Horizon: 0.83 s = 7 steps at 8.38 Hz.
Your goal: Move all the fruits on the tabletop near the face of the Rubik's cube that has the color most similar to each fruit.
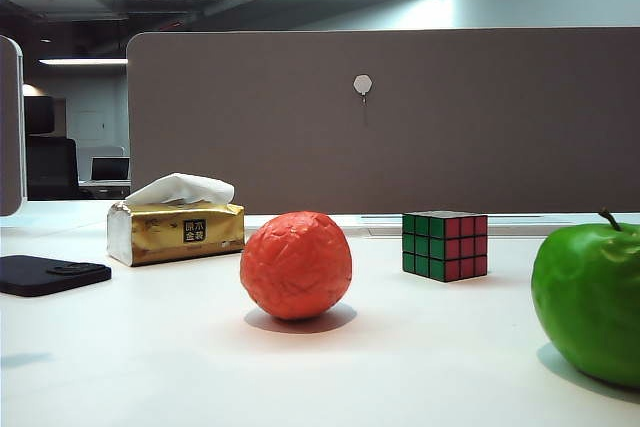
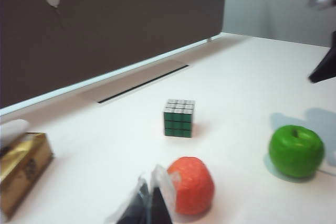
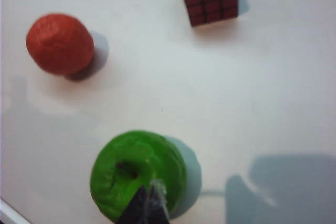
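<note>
My left gripper (image 2: 149, 203) hangs well above the desk (image 1: 150, 367), its fingertips pressed together and holding nothing, right beside the orange-red fruit (image 2: 191, 184) in its wrist view. My right gripper (image 3: 148, 205) hovers over the green apple (image 3: 137, 174); only the tips show, drawn narrow and seemingly empty, though I cannot tell whether they touch the skin.

In the exterior view the orange-red fruit (image 1: 296, 265) sits at centre, the Rubik's cube (image 1: 445, 245) at about 2 o'clock from it and a little farther back, and the apple (image 1: 590, 302) at 4 o'clock from the cube, close to the camera. The cube's green face turns toward the orange-red fruit and its red-pink face toward the apple, so I judge each fruit is on the wrong side and both must cross.

The risks I see: both fruits are round and could roll off once released; narrow tips coming down on the apple's glossy crown may slip and shove it away; the two arms' paths cross near the small, light cube, so a nudge could turn it and spoil the colour match.

The apple is cut off at the exterior view's right edge, neither gripper appears there, and both wrist views are blurred. A gold tissue box (image 1: 176, 229) and a dark phone (image 1: 50, 273) sit well off at 9 o'clock.
</note>
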Motion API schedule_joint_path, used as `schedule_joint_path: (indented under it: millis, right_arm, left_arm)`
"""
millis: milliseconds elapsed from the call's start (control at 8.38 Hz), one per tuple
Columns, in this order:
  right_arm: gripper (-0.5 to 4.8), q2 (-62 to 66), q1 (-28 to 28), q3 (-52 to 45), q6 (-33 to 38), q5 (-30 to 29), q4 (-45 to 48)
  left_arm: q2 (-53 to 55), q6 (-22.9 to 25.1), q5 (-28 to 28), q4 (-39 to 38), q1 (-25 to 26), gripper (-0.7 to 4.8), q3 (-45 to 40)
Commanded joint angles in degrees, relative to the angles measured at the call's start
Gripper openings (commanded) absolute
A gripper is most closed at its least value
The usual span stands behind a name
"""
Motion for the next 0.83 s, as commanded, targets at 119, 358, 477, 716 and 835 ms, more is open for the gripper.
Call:
schedule_joint_path:
  millis: [119,358,477,716,835]
  right_arm:
    - [-0.01,3.23,4.85,0.24,0.68,5.09,-1.68]
    - [-0.01,6.99,9.60,0.22,4.96,12.55,-1.64]
    - [-0.01,7.21,9.62,0.24,9.86,12.33,-1.75]
    - [-0.01,7.30,10.62,0.26,26.60,8.63,-12.85]
    - [-0.01,7.30,10.62,0.26,26.97,6.23,-12.85]
  left_arm:
    - [1.01,0.13,-5.38,1.20,-5.35,-0.05,0.28]
    - [5.27,0.17,-13.05,4.26,-14.58,-0.05,0.28]
    - [11.78,0.20,-19.41,9.79,-21.20,-0.05,0.28]
    - [32.92,-5.01,-26.45,29.24,-25.42,-0.05,0.28]
    - [32.92,-5.01,-26.45,29.24,-25.42,-0.05,0.28]
